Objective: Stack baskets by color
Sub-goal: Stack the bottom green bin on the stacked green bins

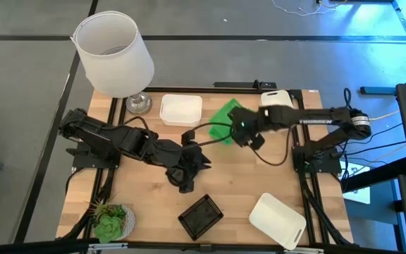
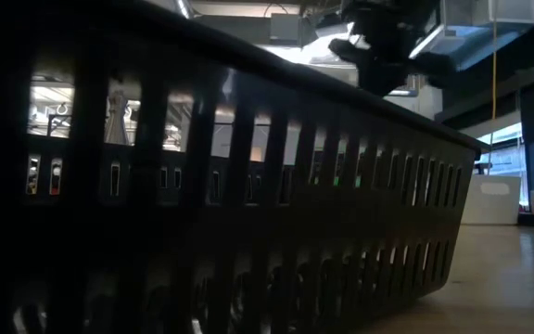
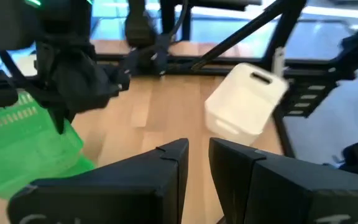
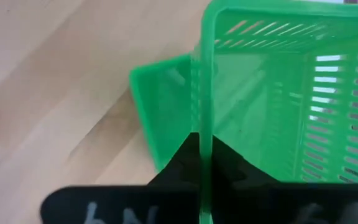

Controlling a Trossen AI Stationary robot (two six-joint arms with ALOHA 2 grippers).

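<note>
My right gripper (image 1: 240, 132) hangs over the table's far middle, shut on a bright green basket (image 1: 225, 116) that is tipped up on edge. In the right wrist view a second green basket (image 4: 157, 112) shows below and behind the held one. My left gripper (image 1: 189, 173) hovers over the table's middle, its fingers (image 3: 166, 165) a narrow gap apart with nothing between them. White baskets sit at the far middle (image 1: 181, 109), the far right (image 1: 276, 97) and the near right (image 1: 277, 220). A black basket (image 1: 201, 215) lies near the front edge. My right gripper pinches one side wall of the green basket at its rim (image 4: 202, 124), one finger inside the basket and one outside. The fingers come slanting down from above. The basket is lifted and tilted steeply, its side walls slotted.
A large white lampshade (image 1: 115, 53) stands at the far left corner and a small potted plant (image 1: 111, 220) at the near left. The black basket (image 2: 248, 232) fills the low view. Bare wood lies between the two grippers and the near baskets.
</note>
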